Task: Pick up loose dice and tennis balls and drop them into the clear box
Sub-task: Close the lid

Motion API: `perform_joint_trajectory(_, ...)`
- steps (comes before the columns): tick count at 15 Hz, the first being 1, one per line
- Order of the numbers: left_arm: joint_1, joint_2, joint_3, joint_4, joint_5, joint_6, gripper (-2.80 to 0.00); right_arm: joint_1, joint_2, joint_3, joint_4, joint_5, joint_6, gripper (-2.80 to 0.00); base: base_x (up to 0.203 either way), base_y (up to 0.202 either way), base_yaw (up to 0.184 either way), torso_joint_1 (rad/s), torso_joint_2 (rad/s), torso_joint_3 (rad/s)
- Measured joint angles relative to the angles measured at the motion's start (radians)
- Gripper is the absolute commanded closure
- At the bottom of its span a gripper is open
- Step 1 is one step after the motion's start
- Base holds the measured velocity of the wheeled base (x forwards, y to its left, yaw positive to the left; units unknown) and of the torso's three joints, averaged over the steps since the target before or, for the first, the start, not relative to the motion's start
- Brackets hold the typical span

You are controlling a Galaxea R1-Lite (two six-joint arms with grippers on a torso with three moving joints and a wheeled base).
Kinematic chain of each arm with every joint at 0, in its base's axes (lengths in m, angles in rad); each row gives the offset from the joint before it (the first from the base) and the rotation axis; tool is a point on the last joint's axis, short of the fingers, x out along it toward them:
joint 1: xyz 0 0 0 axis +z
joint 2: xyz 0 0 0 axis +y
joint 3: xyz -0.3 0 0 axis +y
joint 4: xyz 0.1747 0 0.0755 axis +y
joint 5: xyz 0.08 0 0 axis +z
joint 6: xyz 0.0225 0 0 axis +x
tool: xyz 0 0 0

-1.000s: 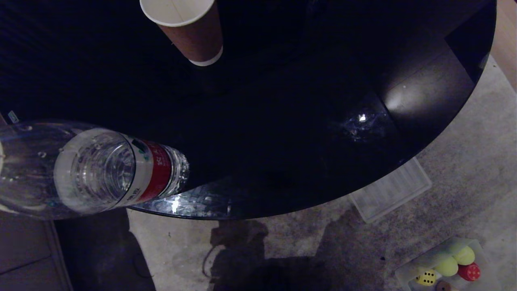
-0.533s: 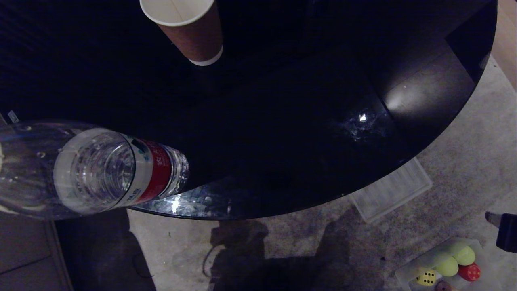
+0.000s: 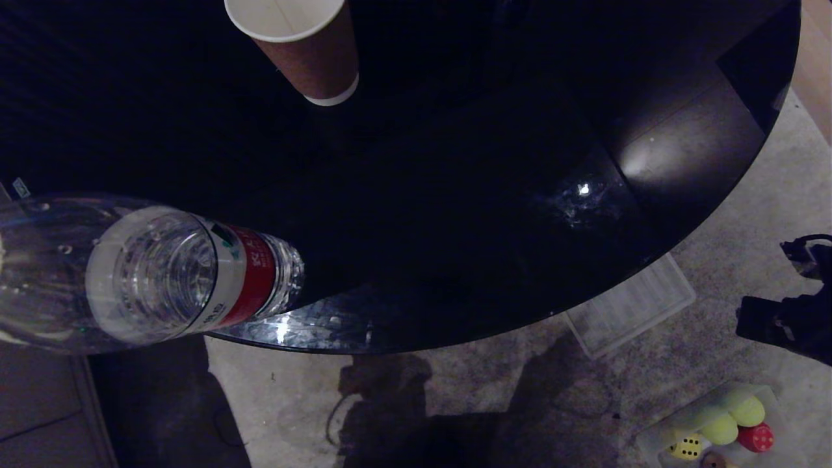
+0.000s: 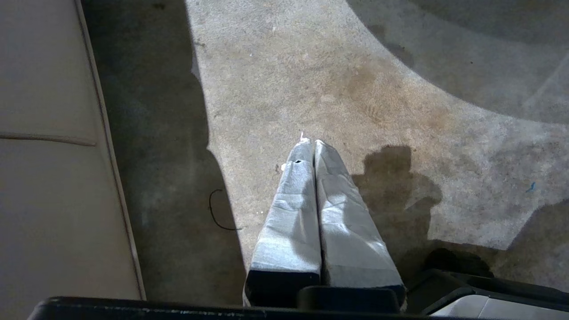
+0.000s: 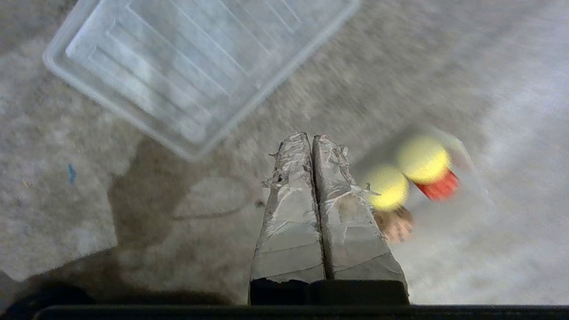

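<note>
My right claw [image 5: 313, 138] is pressed shut and holds nothing, hanging above the carpet between the ribbed lid [image 5: 195, 66] and the clear box [image 3: 767, 394]. Two tennis balls [image 3: 718, 426] lie in that box with a red die [image 3: 755, 437] and a yellow die [image 3: 685, 446]. My left claw [image 4: 312, 143] hangs closed and empty over bare carpet

- Round table top [image 3: 455, 195]: black and glossy, catching a hard glint of light
- Water bottle [image 3: 162, 273]: clear, shiny plastic with a slick red-and-white label
- Cup [image 3: 305, 45]: matt paper, brown outside, white inside
- Carpet [image 3: 455, 403]: grey, short, rough pile, stained in patches
- Ribbed lid panel [image 5: 195, 66]: frosted, translucent plastic
- Tennis balls [image 3: 731, 419]: fuzzy felt
- Red die [image 3: 755, 437]: smooth plastic
- Right gripper [image 5: 313, 138]: fingers wrapped in crinkled grey tape
</note>
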Motion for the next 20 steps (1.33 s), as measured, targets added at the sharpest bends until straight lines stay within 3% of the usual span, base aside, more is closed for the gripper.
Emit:
perform_joint_trajectory(7, 0.0, 0.0, 0.0, 0.0, 0.0, 0.0, 0.0, -0.137, 0.342, -0.214, -0.095, 0.209, -0.175, 0.0, 0.0, 0.0, 0.0, 0.0, 0.0, 0.0)
perform_joint_trajectory(8, 0.0, 0.0, 0.0, 0.0, 0.001, 0.0, 0.0, -0.154, 0.379, -0.244, -0.099, 0.24, -0.201, -2.8, 0.0, 0.0, 0.0, 0.0, 0.0, 0.0)
perform_joint_trajectory(12, 0.0, 0.0, 0.0, 0.0, 0.0, 0.0, 0.0, -0.193, 0.515, -0.344, -0.111, 0.317, -0.313, -2.8, 0.0, 0.0, 0.0, 0.0, 0.0, 0.0)
perform_joint_trajectory(16, 0.0, 0.0, 0.0, 0.0, 0.0, 0.0, 0.0, -0.2, 0.653, -0.444, -0.239, 0.393, -0.345, -2.8, 0.0, 0.0, 0.0, 0.0, 0.0, 0.0)
perform_joint_trajectory(20, 0.0, 0.0, 0.0, 0.0, 0.0, 0.0, 0.0, -0.248, 0.728, -0.52, -0.265, 0.586, -0.348, -2.8, 0.0, 0.0, 0.0, 0.0, 0.0, 0.0)
